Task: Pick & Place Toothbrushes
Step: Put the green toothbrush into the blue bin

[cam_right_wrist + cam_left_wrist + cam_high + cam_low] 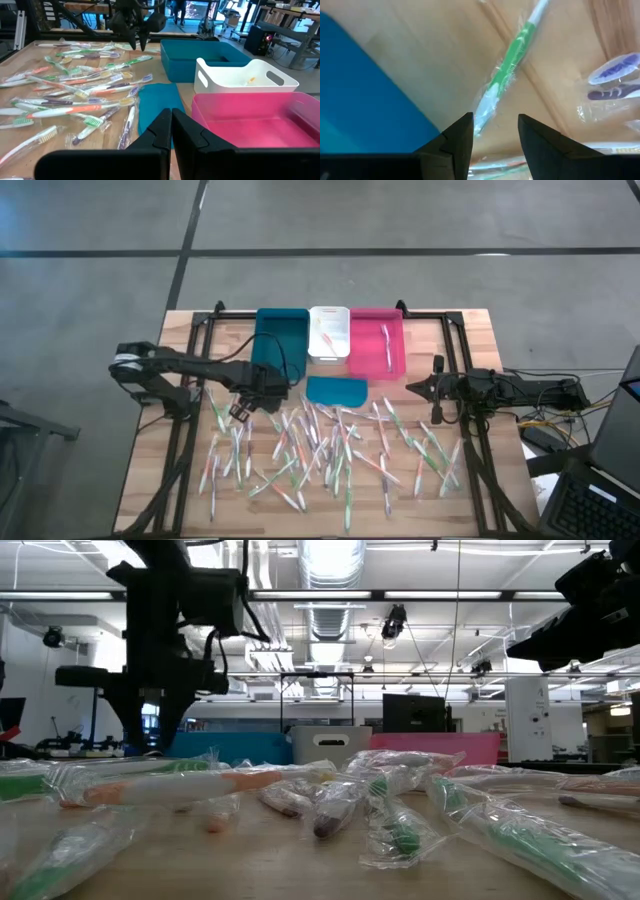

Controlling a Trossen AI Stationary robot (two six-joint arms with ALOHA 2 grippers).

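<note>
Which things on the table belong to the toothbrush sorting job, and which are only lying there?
For the job:
- toothbrushes, scattered in wrappers
- teal bin
- white bin
- pink bin
- left gripper, open over the pile
- right gripper, shut, waiting beside the pink bin

Just lying about:
- flat teal piece

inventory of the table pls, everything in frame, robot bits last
Toothbrushes: dozens, wrapped, white with green, pink or orange; scattered over the table's near half.
Green toothbrush: one, on the wood just past the left gripper's tips.
Teal bin: one, far edge, leftmost.
White bin: one, middle; a toothbrush inside.
Pink bin: one, rightmost; a toothbrush inside.
Teal flat piece: one, in front of the bins.
Table: one, wood.
Left gripper: open, low beside the teal bin.
Right gripper: shut, empty, at the table's right side.
</note>
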